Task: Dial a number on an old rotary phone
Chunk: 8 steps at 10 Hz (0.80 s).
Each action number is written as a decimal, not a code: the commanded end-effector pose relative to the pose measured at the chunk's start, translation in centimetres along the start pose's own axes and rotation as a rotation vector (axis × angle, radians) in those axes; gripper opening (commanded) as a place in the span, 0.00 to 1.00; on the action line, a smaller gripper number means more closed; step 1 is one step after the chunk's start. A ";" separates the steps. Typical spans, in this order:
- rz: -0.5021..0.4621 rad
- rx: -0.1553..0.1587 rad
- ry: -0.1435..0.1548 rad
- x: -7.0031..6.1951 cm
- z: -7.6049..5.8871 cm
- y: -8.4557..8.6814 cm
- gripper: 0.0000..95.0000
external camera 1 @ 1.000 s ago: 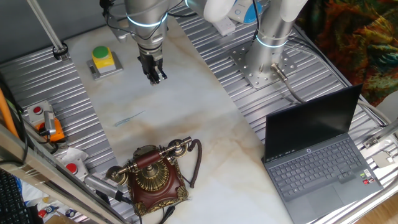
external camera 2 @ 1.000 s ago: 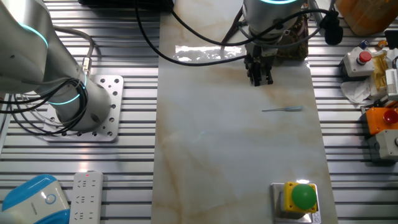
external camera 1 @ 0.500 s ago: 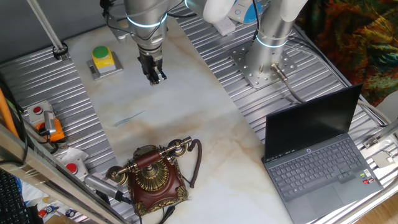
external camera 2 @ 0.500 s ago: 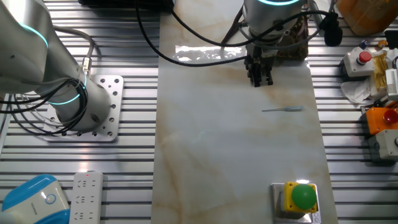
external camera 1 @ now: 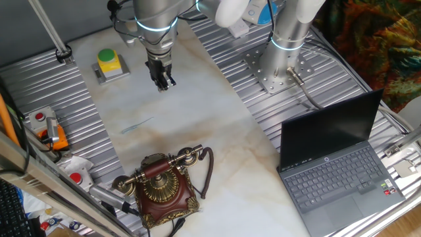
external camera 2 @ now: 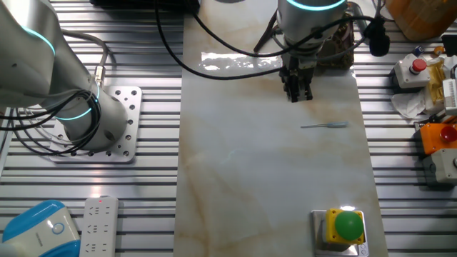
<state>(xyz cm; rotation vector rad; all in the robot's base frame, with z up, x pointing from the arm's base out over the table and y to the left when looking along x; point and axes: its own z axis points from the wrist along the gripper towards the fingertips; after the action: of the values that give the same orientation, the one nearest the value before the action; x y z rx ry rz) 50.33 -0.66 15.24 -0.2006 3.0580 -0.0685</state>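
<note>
The phone sits at the near end of the marble table, dial facing up and handset across its cradle, so a fingertip can come at the dial from above. The gripper hangs well away at the far end, near a yellow button box, empty; its fingers look together, though the view is small.

Arm reaches out from its bolted base; silver wrist with a lit blue-green ring hangs vertical. Gripper points straight down, hovering in the air. Two dark fingers side by side, nearly together, nothing between them. Cables loop off the wrist.
</note>
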 end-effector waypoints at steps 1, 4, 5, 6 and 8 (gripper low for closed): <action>-0.005 -0.001 0.004 -0.1 0.1 0.0 0.00; -0.007 -0.004 -0.004 -0.5 1.1 -0.4 0.00; -0.009 -0.003 -0.005 -1.0 1.5 -0.6 0.00; -0.013 -0.003 -0.007 -1.4 1.9 -0.8 0.00; -0.017 -0.002 -0.015 -2.1 2.8 -1.2 0.00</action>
<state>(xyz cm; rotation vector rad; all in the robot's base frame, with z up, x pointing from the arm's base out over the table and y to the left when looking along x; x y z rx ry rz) 53.03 -1.70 12.42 -0.2285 3.0403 -0.0623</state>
